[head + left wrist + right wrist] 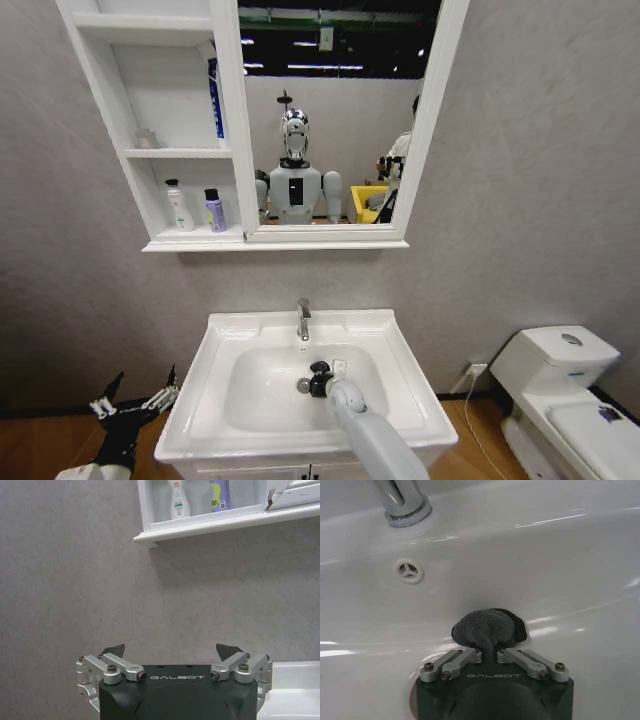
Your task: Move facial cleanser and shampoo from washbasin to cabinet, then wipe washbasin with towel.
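Observation:
My right gripper (320, 381) reaches down into the white washbasin (400, 395), close to the drain below the chrome tap (303, 318). In the right wrist view it (488, 649) is shut on the dark grey towel (485, 625), which is bunched against the wet basin wall (560, 565). The facial cleanser and shampoo, a white bottle (180, 206) and a purple bottle (214, 211), stand in the lowest compartment of the cabinet (190, 240). My left gripper (135, 398) hangs open and empty left of the basin; its wrist view shows it (171, 652) below both bottles (177, 500) (220, 494).
A blue tube (215, 100) leans in the cabinet's middle compartment. The tall mirror panel (330, 110) reflects the robot. A white toilet (560, 390) stands at the right, against the grey wall. The overflow hole (410, 571) sits under the tap's base (402, 502).

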`<state>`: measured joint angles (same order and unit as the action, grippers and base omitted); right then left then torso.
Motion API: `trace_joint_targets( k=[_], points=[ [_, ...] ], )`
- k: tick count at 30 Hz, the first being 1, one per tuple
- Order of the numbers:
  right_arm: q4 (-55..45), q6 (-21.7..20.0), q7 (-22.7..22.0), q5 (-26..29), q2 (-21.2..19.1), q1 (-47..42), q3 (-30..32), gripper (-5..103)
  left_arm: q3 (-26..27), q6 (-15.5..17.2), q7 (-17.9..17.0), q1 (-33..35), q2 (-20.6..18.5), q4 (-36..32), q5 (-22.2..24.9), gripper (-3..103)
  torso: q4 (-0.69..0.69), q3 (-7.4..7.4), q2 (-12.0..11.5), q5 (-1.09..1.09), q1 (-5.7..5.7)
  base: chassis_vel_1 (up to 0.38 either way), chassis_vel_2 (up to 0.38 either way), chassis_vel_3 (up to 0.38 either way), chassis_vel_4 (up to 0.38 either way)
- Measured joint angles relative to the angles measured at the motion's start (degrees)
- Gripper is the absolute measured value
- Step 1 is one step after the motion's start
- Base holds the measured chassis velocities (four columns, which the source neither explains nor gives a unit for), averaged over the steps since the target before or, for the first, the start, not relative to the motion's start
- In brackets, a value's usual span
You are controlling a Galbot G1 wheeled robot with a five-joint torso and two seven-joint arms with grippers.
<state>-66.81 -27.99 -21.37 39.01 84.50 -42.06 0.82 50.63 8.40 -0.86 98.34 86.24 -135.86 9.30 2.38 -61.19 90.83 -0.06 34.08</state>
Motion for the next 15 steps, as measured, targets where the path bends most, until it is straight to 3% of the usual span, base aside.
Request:
trace_joint_targets(
  k=[8, 15],
  points=[
    [4.5, 1.2, 0.6, -2.6, 6.1, 1.6, -0.2, 8, 0.0, 0.0, 0.0, 0.0, 0.0, 0.0, 0.0, 100, -0.07, 0.00, 0.0, 0.04, 0.00, 0.000, 0.000, 0.000, 0.000],
    [3.8, 1.1, 0.8, -2.4, 4.9, 1.2, 0.0, 8, 0.0, 0.0, 0.0, 0.0, 0.0, 0.0, 0.0, 100, -0.19, 0.00, 0.0, 0.11, -0.01, 0.000, 0.000, 0.000, 0.000]
  ],
)
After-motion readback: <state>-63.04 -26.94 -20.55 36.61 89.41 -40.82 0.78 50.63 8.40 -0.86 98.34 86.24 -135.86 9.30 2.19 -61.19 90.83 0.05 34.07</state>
